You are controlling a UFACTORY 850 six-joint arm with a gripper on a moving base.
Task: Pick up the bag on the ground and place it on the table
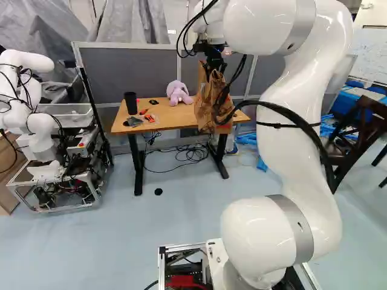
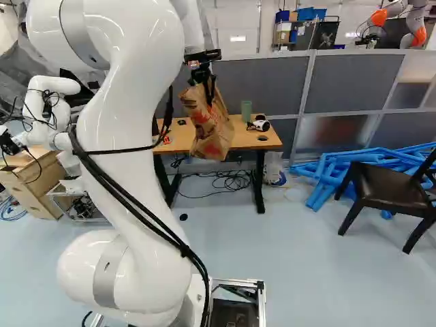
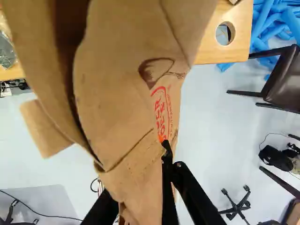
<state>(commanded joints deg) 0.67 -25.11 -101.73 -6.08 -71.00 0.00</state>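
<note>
In the right base view my gripper (image 2: 203,76) is shut on the top of a crumpled brown paper bag (image 2: 210,129) with red print. The bag hangs upright at the wooden table (image 2: 264,142), its lower end reaching past the front edge in that view; whether it touches the table I cannot tell. The left base view shows the bag (image 1: 211,103) before the tabletop's far right part. In the wrist view the gripper (image 3: 140,185) has the bag's folded paper (image 3: 122,93) between its fingers, and the bag hides much of the table.
On the table stand a black cup (image 1: 130,103), a purple plush toy (image 1: 178,92), a green cup (image 2: 246,111) and small tools. Cables (image 1: 190,153) lie beneath. A dark chair (image 2: 388,187) and blue frames (image 2: 327,174) are to the right. Another robot (image 1: 36,127) stands at the left.
</note>
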